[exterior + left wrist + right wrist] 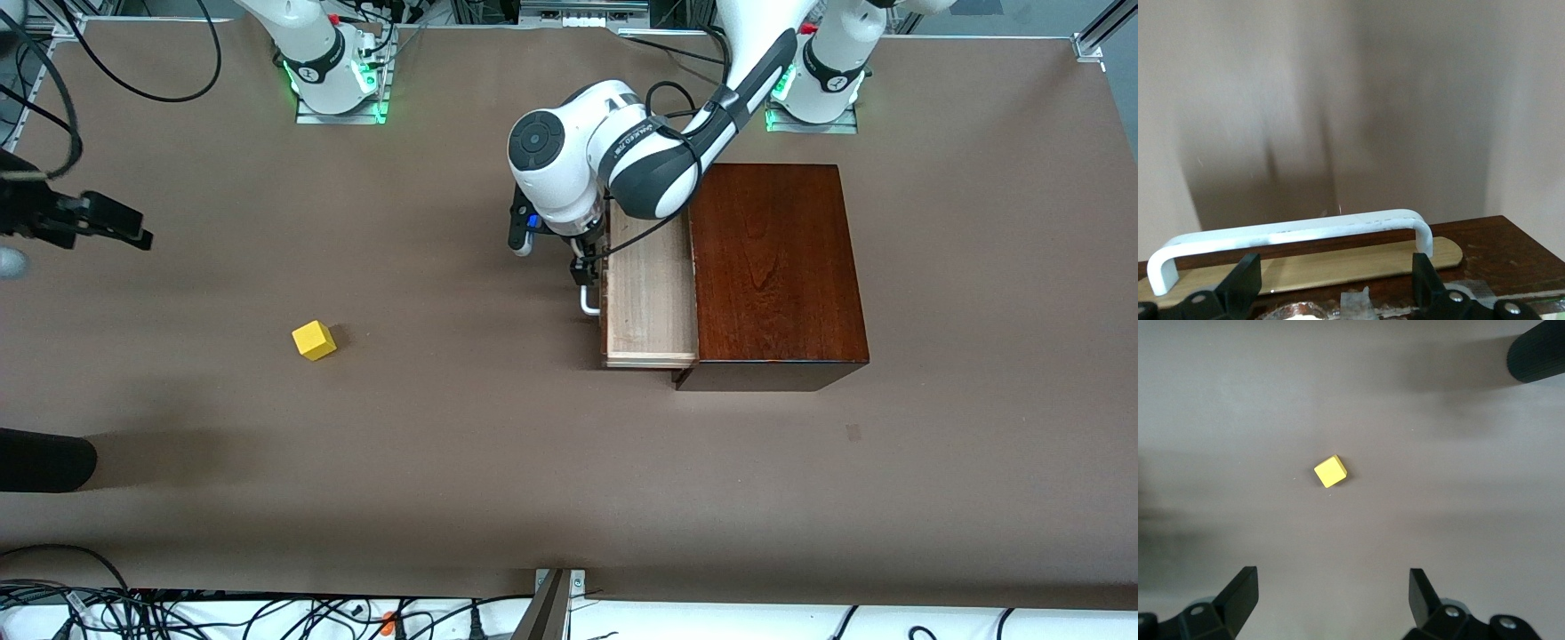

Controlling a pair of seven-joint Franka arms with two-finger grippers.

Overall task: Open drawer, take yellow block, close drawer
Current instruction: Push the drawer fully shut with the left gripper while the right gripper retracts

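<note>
Already your drawer (649,293) stands partly out of the box (773,267), tray bare. Your left gripper (582,267) hangs at the drawer's handle (1291,233), fingers (1241,283) released, likely placed for pushing. The block (314,340) sits on the bench (444,462), well apart from the drawer; your right gripper (1331,600) hovers high up, off to one side of it, fingers spread.
</note>
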